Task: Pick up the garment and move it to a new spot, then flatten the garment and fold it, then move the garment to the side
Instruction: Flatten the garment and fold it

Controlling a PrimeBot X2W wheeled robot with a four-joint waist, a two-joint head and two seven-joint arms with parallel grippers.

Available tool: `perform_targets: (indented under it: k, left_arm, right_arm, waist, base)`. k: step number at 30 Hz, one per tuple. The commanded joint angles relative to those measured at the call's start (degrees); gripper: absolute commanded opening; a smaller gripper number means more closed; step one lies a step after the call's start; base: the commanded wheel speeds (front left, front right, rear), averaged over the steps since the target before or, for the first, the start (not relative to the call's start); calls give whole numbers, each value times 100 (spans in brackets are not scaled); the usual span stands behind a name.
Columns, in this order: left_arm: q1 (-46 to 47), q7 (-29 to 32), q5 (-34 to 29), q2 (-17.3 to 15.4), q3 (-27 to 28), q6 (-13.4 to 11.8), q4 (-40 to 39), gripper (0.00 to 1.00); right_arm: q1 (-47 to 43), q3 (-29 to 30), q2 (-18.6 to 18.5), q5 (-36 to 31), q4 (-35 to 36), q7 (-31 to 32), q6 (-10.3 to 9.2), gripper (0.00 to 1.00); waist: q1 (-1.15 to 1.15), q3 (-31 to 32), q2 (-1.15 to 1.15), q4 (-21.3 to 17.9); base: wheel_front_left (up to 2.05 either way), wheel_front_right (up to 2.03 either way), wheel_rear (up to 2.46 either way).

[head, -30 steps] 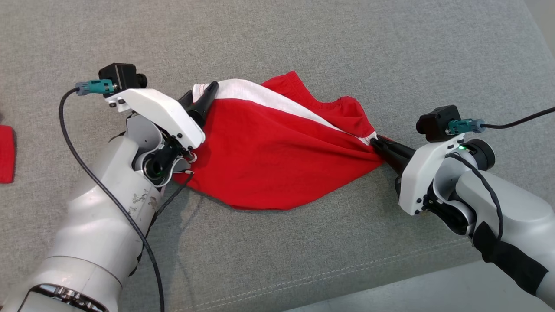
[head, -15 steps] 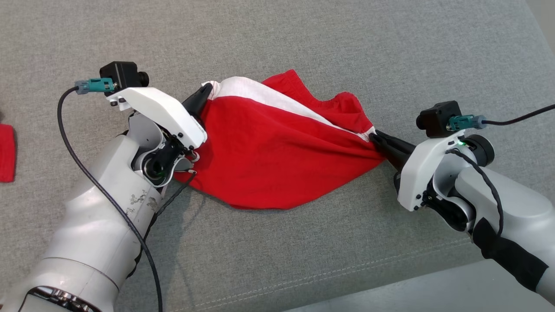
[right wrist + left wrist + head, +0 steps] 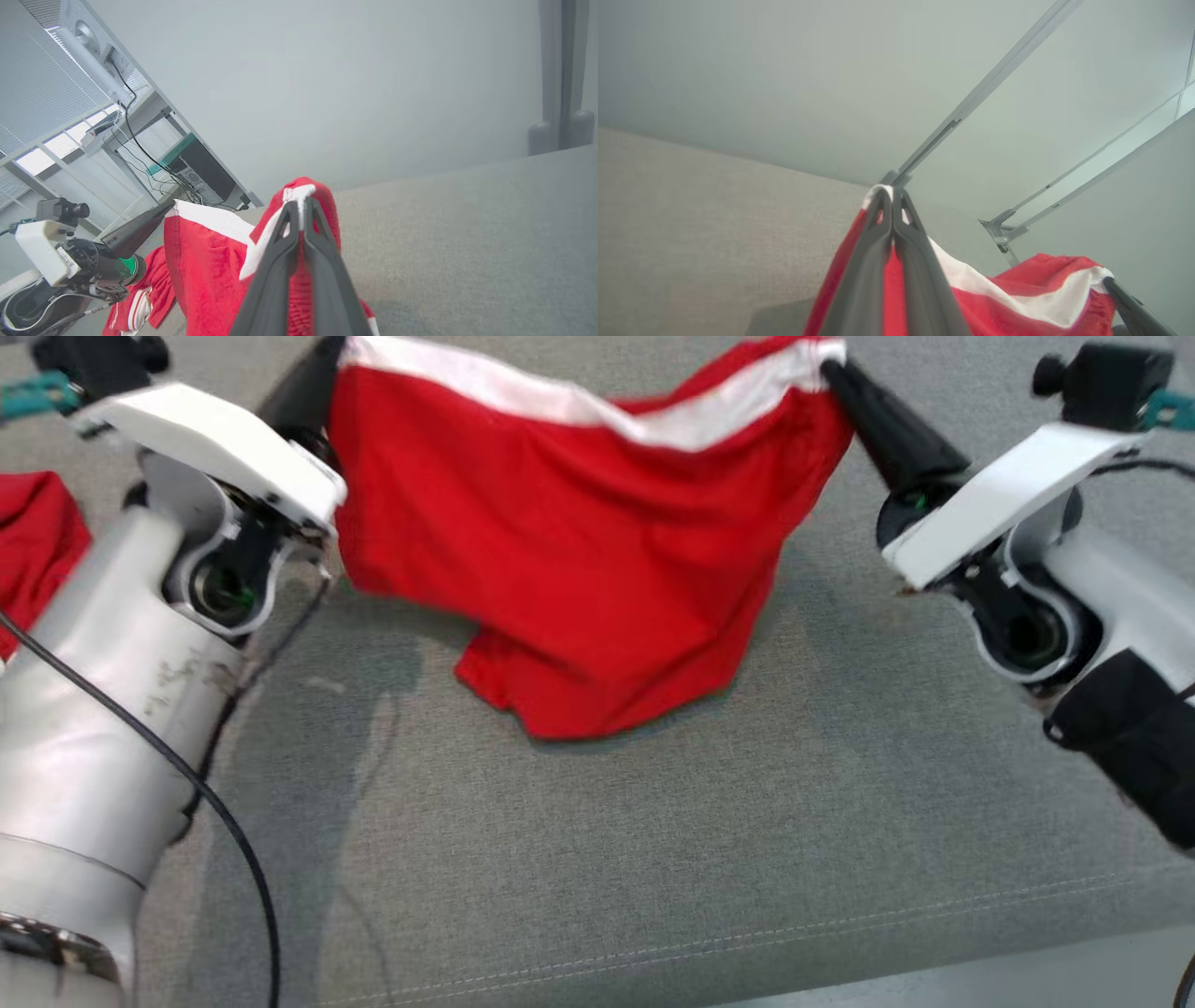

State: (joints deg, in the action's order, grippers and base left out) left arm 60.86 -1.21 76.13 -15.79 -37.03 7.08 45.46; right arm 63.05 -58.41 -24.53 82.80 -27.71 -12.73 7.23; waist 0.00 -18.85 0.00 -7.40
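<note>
The garment (image 3: pixel 579 541) is a pair of red shorts with a white stripe, hanging in the air between both grippers above the grey cushion (image 3: pixel 653 859). My left gripper (image 3: pixel 327 350) is shut on its upper left corner and my right gripper (image 3: pixel 831 364) is shut on its upper right corner. The white stripe sags between them and the lower hem reaches down toward the cushion. In the left wrist view the left gripper (image 3: pixel 892 191) pinches the white edge of the garment (image 3: pixel 971 294). The right wrist view has the right gripper (image 3: pixel 301 203) clamped on the garment (image 3: pixel 205 270).
Another red cloth (image 3: pixel 33 541) lies at the far left on the cushion and shows again as red cloth (image 3: pixel 135 308) below the left arm. The cushion's front seam (image 3: pixel 747 933) runs near the bottom. Desks and cables (image 3: pixel 140 154) stand beyond the cushion.
The left gripper closed on the garment's corner. Both arms then lifted and spread the garment up off the cushion; it now hangs between them. The head view has shifted too.
</note>
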Motion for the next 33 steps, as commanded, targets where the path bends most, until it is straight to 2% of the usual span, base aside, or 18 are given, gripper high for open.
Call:
perform_targets:
  k: [1,5,10,17,20,21,27,31,33]
  left_arm:
    - [456,-20,58,-391,202,41,-208,0]
    - [871,-102,70,-686,260,41,-498,0]
    - [893,-80,293,-748,285,41,-797,0]
    - [-435,351,605,-1009,-173,41,-888,0]
    - [-1102,640,875,-1220,-268,41,-961,0]
    - [-1437,899,933,-1421,-400,41,-1056,0]
    - [-2124,2043,1287,-2103,-714,41,-1789,0]
    - [-2421,2768,1534,-2600,-860,27,-2389,0]
    - [-2544,3073,1753,-2834,-851,-59,-2777,0]
  right_arm:
    - [175,191,-165,85,128,-83,25,0]
    - [674,553,-197,166,86,-148,25,0]
    - [788,575,-181,279,-48,-44,25,0]
    - [-286,148,-354,1188,220,1305,25,0]
    - [-810,85,-616,1613,466,1935,25,0]
    - [-1063,63,-851,1773,593,2289,25,0]
    - [-1718,-196,-1489,2349,1005,3666,25,0]
    - [-2015,-399,-1887,2683,1343,4317,25,0]
    - [-2086,-506,-2081,2786,1534,4515,25,0]
  waist:
    - [0,128,0,167]
    - [0,325,0,416]
    - [0,543,0,684]
    - [0,874,0,923]
    - [0,1030,0,936]
    - [0,1154,0,939]
    - [0,1649,0,950]
    - [0,1925,0,960]
    - [0,1980,0,961]
  base:
    - [0,0,0]
    - [0,0,0]
    - [0,0,0]
    - [0,0,0]
    - [0,0,0]
    - [0,0,0]
    - [0,0,0]
    - [0,0,0]
    - [0,0,0]
